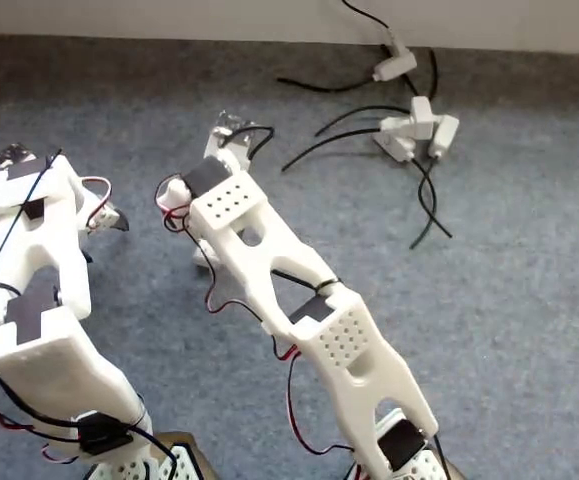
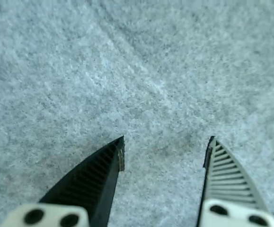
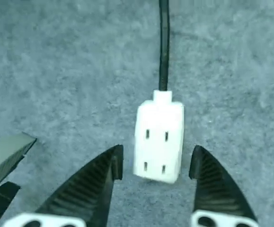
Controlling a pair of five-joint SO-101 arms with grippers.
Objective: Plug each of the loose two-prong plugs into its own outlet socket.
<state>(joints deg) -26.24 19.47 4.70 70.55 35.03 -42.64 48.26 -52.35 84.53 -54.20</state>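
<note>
Grey felt bench [image 2: 137, 66]: right arm's black fingers [image 3: 92, 184] apart, straddling the near end of a white rectangular plastic outlet block [image 3: 159, 137]. Its long axis runs straight away from them, with a black cord [image 3: 163, 47] leaving the far end. Left arm's fingers [image 2: 94, 179] apart over bare felt, holding nothing; loose white two-prong plugs [image 1: 414, 125] lie well apart, nearer the right arm.
</note>
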